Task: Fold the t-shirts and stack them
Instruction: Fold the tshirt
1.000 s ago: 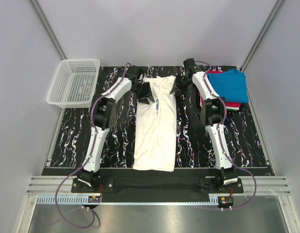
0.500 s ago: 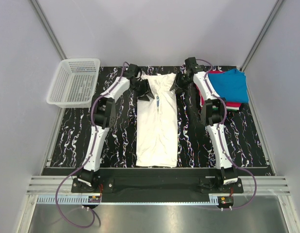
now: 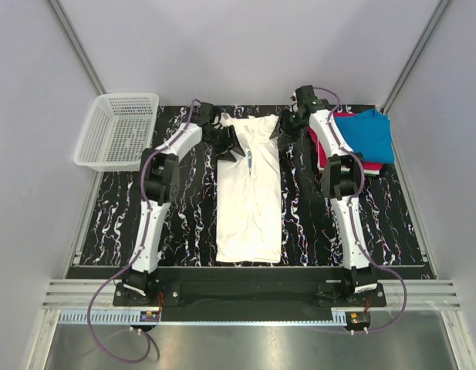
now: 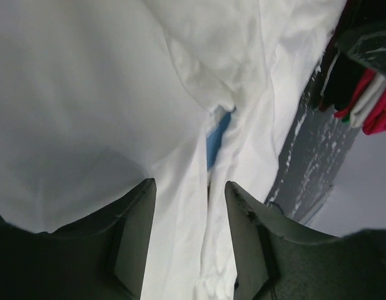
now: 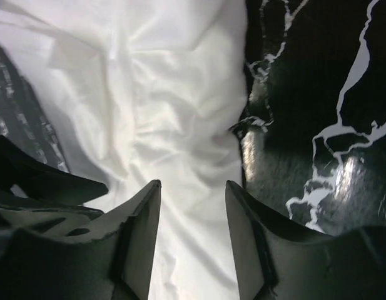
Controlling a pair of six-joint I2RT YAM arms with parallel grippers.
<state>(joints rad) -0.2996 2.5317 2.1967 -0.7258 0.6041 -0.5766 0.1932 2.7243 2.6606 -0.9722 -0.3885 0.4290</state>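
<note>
The left gripper (image 4: 189,187) and right gripper (image 5: 193,187) hung open over the white t-shirt (image 3: 249,200) — jaws apart, cloth loose beneath — with a blue t-shirt (image 3: 369,135) stacked nearby.

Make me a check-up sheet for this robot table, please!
Surface: black table with white marbling.
Job's things: white t-shirt lies folded narrow at centre; blue t-shirt sits on red t-shirt, far right.
Clutter: white mesh basket, far left corner.
Claws: left claw and right claw both open over the white t-shirt's far end.
Cables: purple cables loop along both arms.
Surroundings: grey walls; metal rail in front.
</note>
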